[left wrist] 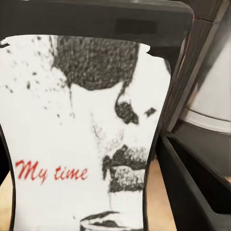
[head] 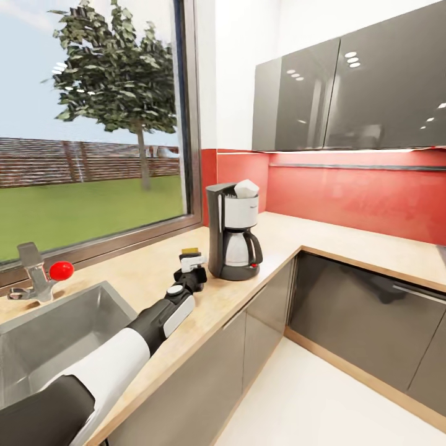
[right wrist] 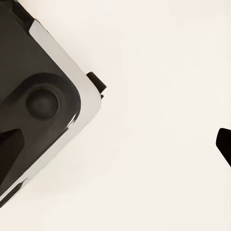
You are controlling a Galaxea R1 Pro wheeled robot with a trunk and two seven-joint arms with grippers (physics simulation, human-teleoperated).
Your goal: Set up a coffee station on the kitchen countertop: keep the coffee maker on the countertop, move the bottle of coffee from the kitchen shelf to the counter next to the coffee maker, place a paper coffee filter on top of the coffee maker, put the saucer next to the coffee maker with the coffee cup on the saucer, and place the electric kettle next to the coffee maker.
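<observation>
The coffee maker [head: 234, 232] stands on the light-wood countertop [head: 322, 238] near the corner, with the white paper coffee filter [head: 246, 188] on its top. Just left of it, my left gripper [head: 191, 266] is shut on the bottle of coffee [head: 191, 253], whose yellow lid shows above the fingers. In the left wrist view the bottle's pale label [left wrist: 82, 134], printed "My time", sits close between the fingers [left wrist: 192, 187], with the coffee maker's carafe [left wrist: 211, 86] beside it. In the right wrist view one black fingertip [right wrist: 224, 144] of my right gripper hangs over pale floor, far from the picture's centre.
A steel sink [head: 56, 334] with a red-knobbed tap [head: 61, 270] lies left of my arm, under a large window. Grey wall cabinets [head: 347, 93] hang over the red backsplash. The counter turns right at the corner. My own base [right wrist: 33, 96] appears in the right wrist view.
</observation>
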